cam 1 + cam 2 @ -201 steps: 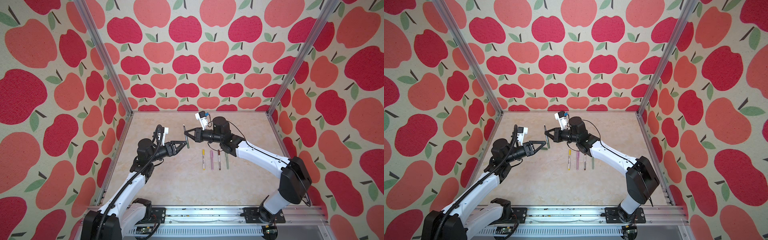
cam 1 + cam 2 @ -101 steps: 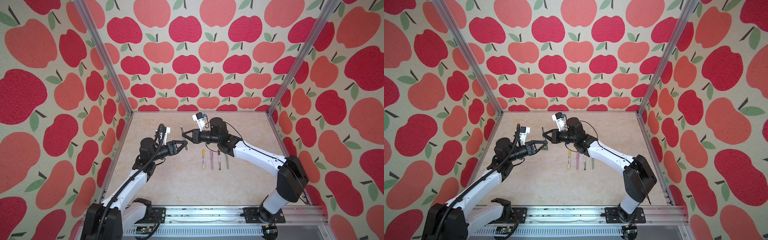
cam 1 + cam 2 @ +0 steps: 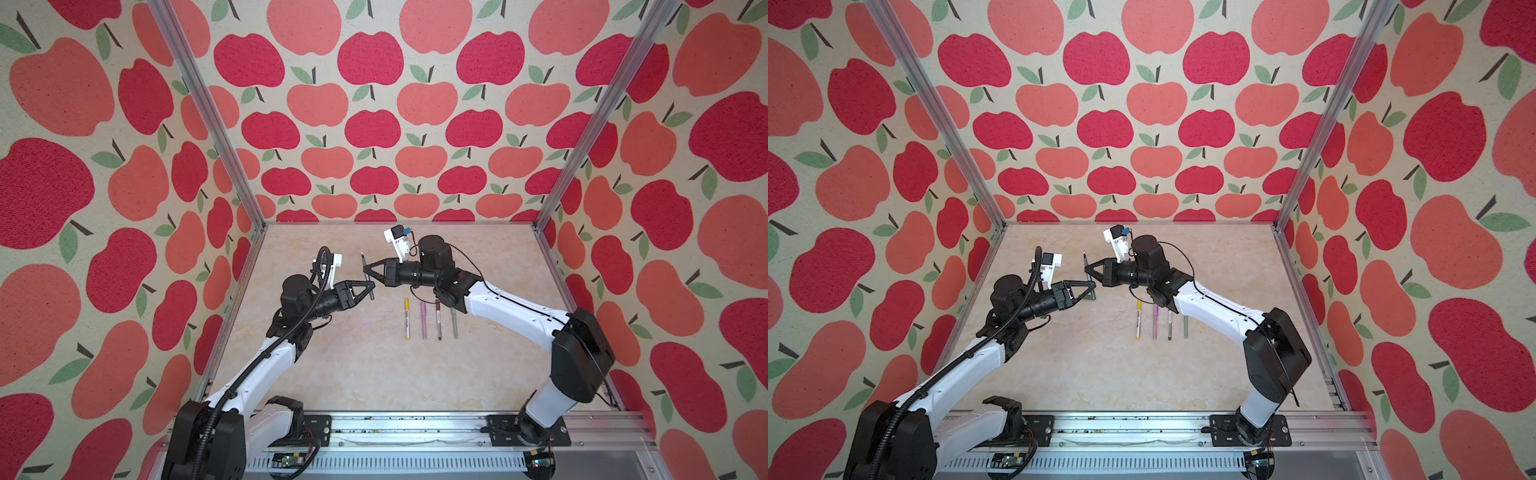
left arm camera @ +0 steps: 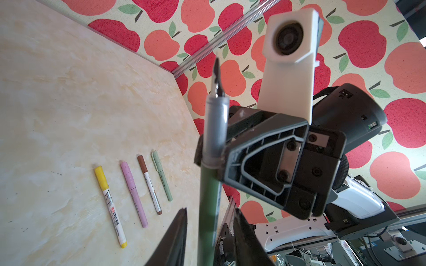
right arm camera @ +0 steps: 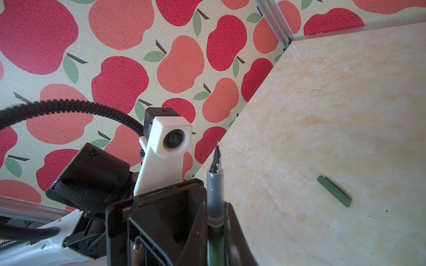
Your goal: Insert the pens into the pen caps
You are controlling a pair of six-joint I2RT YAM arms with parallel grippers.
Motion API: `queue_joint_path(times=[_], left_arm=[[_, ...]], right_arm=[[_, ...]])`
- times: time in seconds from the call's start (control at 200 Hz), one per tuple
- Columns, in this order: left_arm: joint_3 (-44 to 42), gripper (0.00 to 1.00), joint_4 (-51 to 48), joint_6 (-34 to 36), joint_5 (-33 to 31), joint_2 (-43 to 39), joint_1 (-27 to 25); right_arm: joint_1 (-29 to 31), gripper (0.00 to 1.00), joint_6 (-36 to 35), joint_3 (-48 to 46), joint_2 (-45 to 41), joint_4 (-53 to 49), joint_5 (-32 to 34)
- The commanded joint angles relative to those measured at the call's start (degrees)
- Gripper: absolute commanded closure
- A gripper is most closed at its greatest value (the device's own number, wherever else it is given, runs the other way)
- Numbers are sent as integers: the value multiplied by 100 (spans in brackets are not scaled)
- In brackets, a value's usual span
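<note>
Over the last second the left arm (image 3: pixel 266 365) has swung in toward the middle and its jaws have drawn in, while the right arm (image 3: pixel 515 316) has carried its pen a little leftward. Both arms reach low over the marbled table (image 3: pixel 353 374) from opposite sides, their grippers almost nose to nose. The right gripper (image 3: pixel 368 270) is clamped on the dark green pen (image 4: pixel 208 207) where grey grip meets green barrel, holding it crosswise to its fingers with the bare dark tip pointing away from the left gripper (image 3: pixel 370 287). That gripper's fingers (image 4: pixel 181 232) flank the lower barrel, narrow but seemingly with a sliver of gap on each side. To the right lie four capped pens in a row: yellow-capped pen (image 3: pixel 407 318), lilac-pink pen (image 3: pixel 423 320), brown-capped pen (image 3: pixel 438 319) and sage green pen (image 3: pixel 454 322), the right arm's wrist reaching over the far ends of the last two. The dark green cap (image 5: pixel 334 191) lies alone on the table, apart from both grippers.
</note>
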Motion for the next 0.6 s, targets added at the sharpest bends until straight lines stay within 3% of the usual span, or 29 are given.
queue_joint_path(times=[0.0,0.59], left_arm=[[119,70,214,59,-23,12,-29],[128,94,98,100,-91,12,-31]], right_arm=[[55,94,52,186,64,151,-58],[64,94,54,163,34,148,-50]])
